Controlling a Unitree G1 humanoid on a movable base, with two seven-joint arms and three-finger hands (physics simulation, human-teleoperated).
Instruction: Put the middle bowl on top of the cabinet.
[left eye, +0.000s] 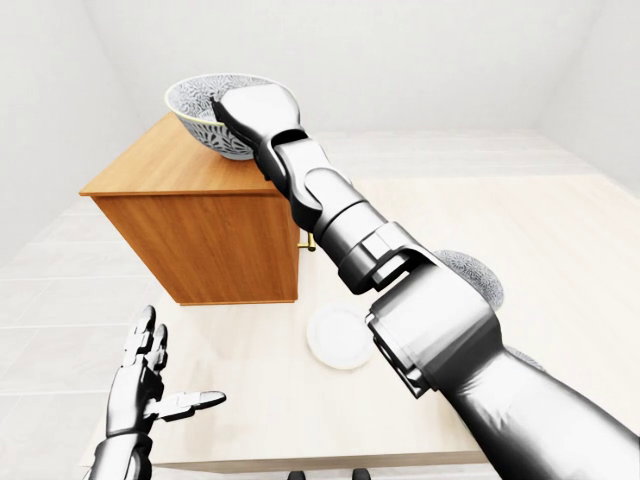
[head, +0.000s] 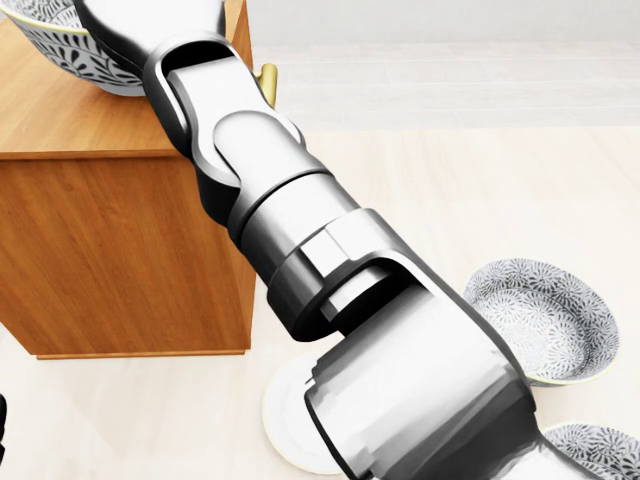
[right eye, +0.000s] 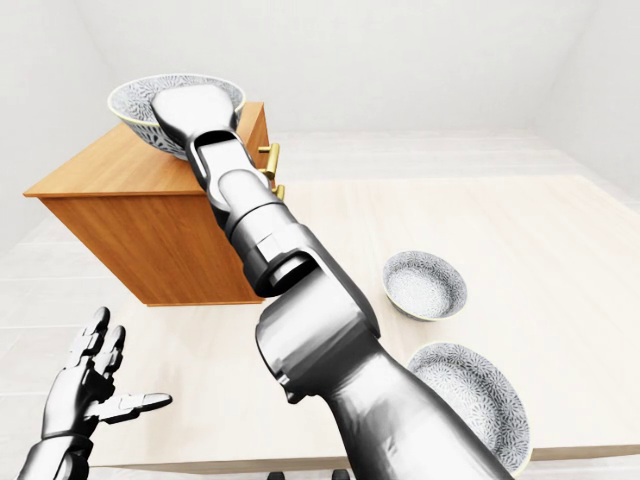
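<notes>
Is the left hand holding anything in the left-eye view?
No. The left hand hangs low at the view's left with fingers spread, nothing between them.

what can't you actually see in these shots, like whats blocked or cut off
- Right hand: its fingers sit behind the palm at the bowl in every view, so the grip is unreadable.
- White plate: partly covered by the right forearm.
- Nearest patterned bowl: partly covered by the arm.
</notes>
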